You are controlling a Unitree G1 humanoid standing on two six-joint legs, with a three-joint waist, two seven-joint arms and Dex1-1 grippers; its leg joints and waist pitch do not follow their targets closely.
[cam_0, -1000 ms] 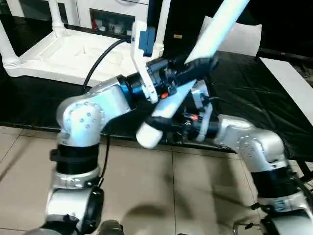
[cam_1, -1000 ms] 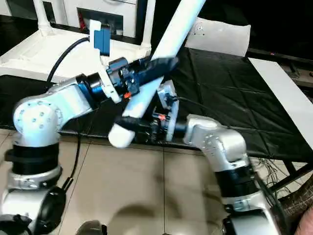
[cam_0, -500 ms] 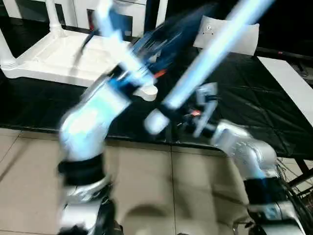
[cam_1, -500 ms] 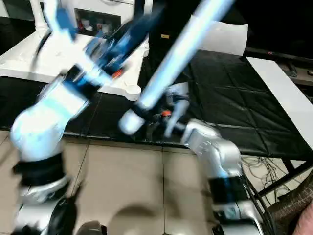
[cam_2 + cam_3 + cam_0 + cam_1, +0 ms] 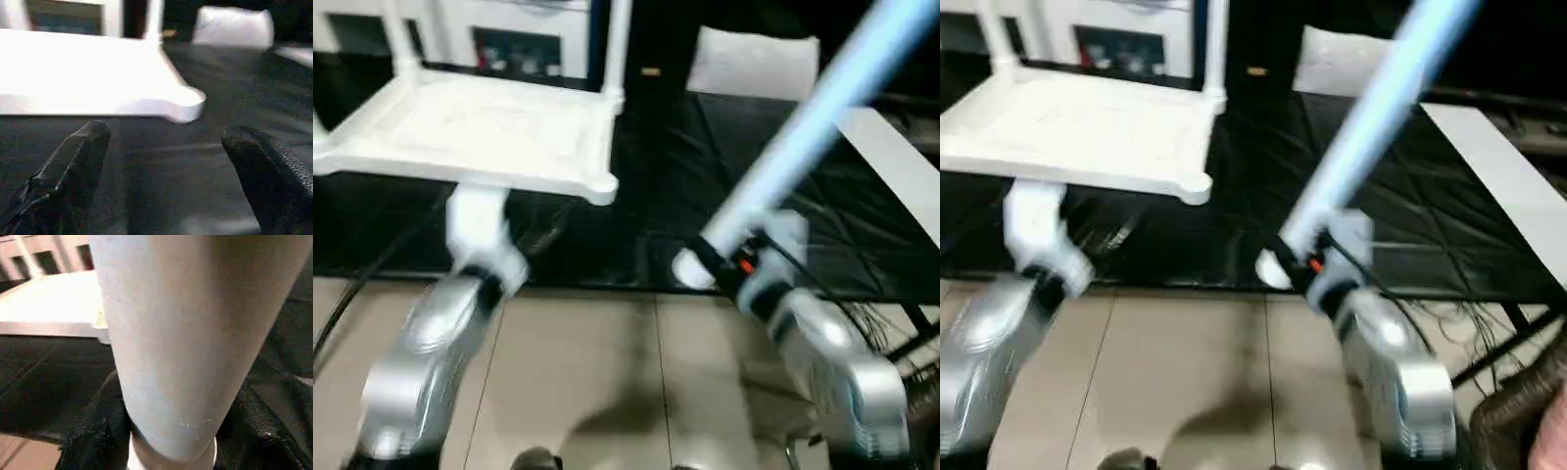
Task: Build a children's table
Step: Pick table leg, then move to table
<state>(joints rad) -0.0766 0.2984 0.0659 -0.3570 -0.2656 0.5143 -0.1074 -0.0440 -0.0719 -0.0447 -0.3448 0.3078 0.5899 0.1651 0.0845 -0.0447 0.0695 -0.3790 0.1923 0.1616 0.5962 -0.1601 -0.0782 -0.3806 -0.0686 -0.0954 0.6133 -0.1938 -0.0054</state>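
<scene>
- Left tool (image 5: 161, 171): has let go of the leg (image 5: 803, 147), now wide open, empty.
- Right tool (image 5: 729, 269): alone clamps leg, frame right.
- Tabletop (image 5: 480, 132): upper left; nearest corner socket (image 5: 602, 186) awaits the leg.

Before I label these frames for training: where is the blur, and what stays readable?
Left eye view: motion-smeared, leg streaked bluish, tabletop washed out. Left wrist view: the left gripper has soft, out-of-focus fingers, yet the gap reads. Right wrist view: leg too close, its edges soft, the right gripper dark.
</scene>
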